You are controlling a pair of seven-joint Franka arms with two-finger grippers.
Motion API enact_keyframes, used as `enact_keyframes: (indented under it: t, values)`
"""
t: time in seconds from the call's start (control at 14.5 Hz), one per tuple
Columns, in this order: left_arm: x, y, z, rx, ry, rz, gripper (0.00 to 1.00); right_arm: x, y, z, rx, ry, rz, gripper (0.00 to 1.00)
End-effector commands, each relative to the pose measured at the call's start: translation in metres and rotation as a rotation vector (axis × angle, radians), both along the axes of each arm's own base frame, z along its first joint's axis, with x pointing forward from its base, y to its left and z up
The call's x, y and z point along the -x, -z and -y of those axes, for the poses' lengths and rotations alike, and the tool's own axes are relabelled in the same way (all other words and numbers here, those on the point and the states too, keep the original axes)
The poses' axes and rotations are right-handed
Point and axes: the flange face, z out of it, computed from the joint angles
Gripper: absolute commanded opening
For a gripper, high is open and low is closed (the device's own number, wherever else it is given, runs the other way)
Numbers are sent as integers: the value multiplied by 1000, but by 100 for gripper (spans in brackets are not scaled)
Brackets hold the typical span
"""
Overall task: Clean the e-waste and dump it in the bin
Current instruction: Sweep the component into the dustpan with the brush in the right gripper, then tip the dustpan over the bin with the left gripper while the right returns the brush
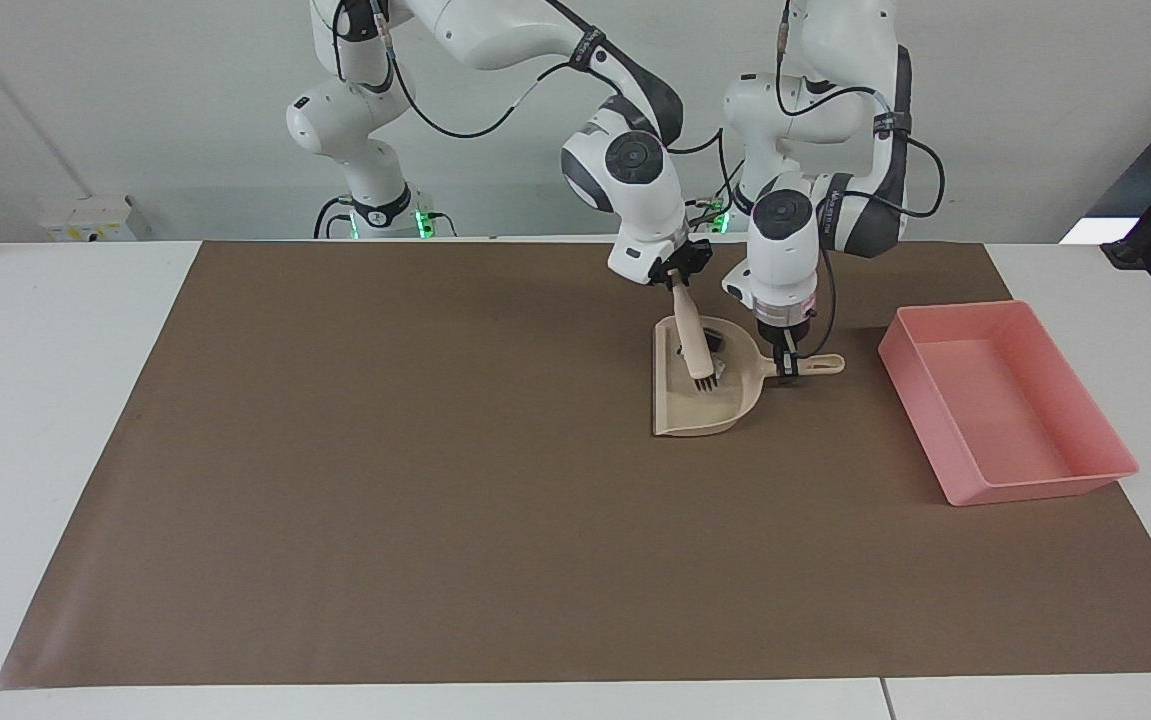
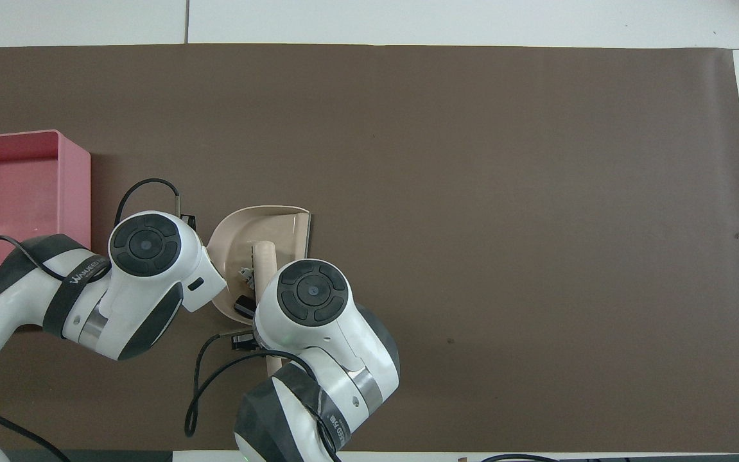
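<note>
The sweeping step is being finished. The brush (image 1: 695, 345) is being gripped at its handle end by the right gripper (image 1: 677, 282), whose fingers are closed on it. The brush is being held slanted down from that gripper, so that the bristles are standing just below it, inside the dustpan (image 1: 692, 418).

The e-waste (image 2: 244, 277) is lying in the dustpan, directly beneath the right gripper and beside the brush, toward the back wall. It is seen as a tiny cluster: a pale piece and a dark, nearly black piece just beside it. Both are far smaller than the pan. No orange mark can be made out. No loose part is seen on the mat (image 1: 385, 450) around the pan's mouth.

The dustpan is being held by its handle in the closed fingers of the left gripper (image 1: 785, 366), which is pointing straight down at it. The pan's body is lying to the side of this gripper, toward the right gripper. Whether the pan is being lifted off the mat cannot be told.

The bin (image 1: 1035, 490) is standing on the mat well apart from the left gripper, toward the left arm's end of the table, and nothing is seen in it.

The dumping step is judged to be next. The brush would have to be drawn clear of the pan. The pan would have to be raised level, mouth slightly up so that the small pieces are not spilled, carried over the bin and tipped there.
</note>
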Motion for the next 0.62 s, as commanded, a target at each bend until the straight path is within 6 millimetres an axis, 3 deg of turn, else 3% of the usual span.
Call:
enact_keyframes:
  t: [0.0, 0.07, 0.34, 0.48, 0.55]
  values:
    - [0, 0, -21, 83, 13, -28, 0, 0, -21, 11, 21, -31, 5, 0]
    - [-4, -1, -34, 105, -8, -36, 0, 1, -28, 15, 36, -43, 9, 0]
    - [-6, -3, -36, 135, -26, -27, 0, -9, -72, 64, 80, -19, -2, 0]
    - [-9, -7, -44, 156, -46, -24, 0, -27, -94, 107, 130, 10, -10, 0]
    - [-13, -14, -49, 173, -46, -21, 0, -42, -99, 138, 179, 29, -15, 0]
